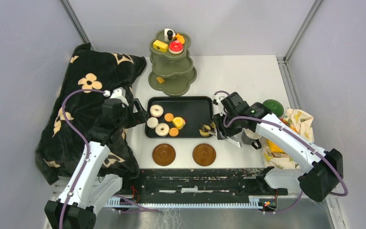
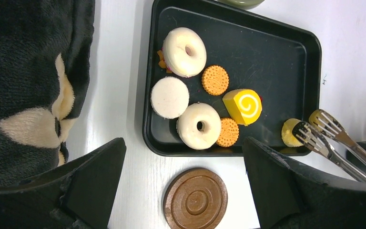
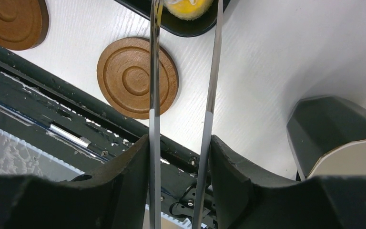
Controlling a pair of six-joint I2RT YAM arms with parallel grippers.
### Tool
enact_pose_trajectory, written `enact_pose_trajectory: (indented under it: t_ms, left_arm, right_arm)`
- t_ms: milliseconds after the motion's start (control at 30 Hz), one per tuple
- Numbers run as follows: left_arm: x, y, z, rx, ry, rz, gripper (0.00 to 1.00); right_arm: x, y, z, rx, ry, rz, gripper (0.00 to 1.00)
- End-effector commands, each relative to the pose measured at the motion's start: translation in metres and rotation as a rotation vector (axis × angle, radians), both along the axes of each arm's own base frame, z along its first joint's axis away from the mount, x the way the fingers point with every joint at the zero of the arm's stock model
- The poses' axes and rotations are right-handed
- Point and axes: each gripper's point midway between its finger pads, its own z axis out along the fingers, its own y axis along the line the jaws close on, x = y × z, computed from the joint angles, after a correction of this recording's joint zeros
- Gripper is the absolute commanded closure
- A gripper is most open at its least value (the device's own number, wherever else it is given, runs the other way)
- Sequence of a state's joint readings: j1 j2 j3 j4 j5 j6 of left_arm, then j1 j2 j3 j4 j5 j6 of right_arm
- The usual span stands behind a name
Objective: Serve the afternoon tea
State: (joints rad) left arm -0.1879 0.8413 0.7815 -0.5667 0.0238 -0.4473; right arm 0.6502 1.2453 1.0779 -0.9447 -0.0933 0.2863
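The olive-green three-tier stand (image 1: 171, 71) stands at the back with a yellow cake (image 1: 160, 46) and a red cake (image 1: 175, 46) on its top tier. Two white donuts (image 2: 186, 50), cookies (image 2: 215, 79) and a yellow roll cake (image 2: 243, 106) lie in the black tray (image 1: 195, 107). Two brown saucers (image 1: 164, 154) (image 1: 204, 154) lie in front of the tray. My right gripper (image 3: 180, 140) is shut on the metal tongs (image 3: 155, 95). The tong tips straddle a yellow pastry (image 3: 188, 7) in the tray's near right corner. My left gripper (image 2: 183, 143) is open and empty above the tray's near left edge. A mug (image 1: 252, 136) stands under my right arm.
A black flowered cushion (image 1: 86, 109) fills the table's left side, under the left arm. A green round object (image 1: 273, 107) and a yellow patterned cloth (image 1: 298, 124) lie at the right edge. The black rail (image 1: 195, 179) runs along the near edge.
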Motion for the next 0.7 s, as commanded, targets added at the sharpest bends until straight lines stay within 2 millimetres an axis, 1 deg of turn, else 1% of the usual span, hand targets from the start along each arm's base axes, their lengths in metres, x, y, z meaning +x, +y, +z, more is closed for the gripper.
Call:
enact_pose_trajectory:
  t_ms: [0,133,267,367,467,600,667]
  left_arm:
    - [0.009,-0.001,0.008,0.001,-0.045,0.006,0.01]
    - [0.01,0.0,0.008,0.002,-0.048,0.009,0.01]
    - [0.009,0.001,0.008,0.003,-0.048,0.018,0.01]
    - [0.01,0.001,0.007,0.001,-0.045,0.017,0.0]
    - [0.009,0.0,0.007,0.0,-0.043,0.015,0.01]
    - [0.009,-0.002,0.008,-0.003,-0.046,0.001,0.01]
    - [0.01,-0.003,0.01,-0.005,-0.051,-0.008,0.01]
  right_arm:
    - [0.006,0.015,0.018,0.053,-0.047,0.046,0.48]
    - [0.005,0.015,0.019,0.049,-0.044,0.048,0.48]
    - [0.005,0.014,0.013,0.039,-0.037,0.041,0.48]
    - [0.008,0.013,0.01,0.031,-0.045,0.029,0.5]
    - [0.012,0.014,0.012,0.035,-0.059,0.023,0.58]
    - [0.02,0.015,0.018,0.04,-0.096,0.002,0.76]
    - [0.024,0.016,0.025,0.054,-0.125,-0.009,0.79]
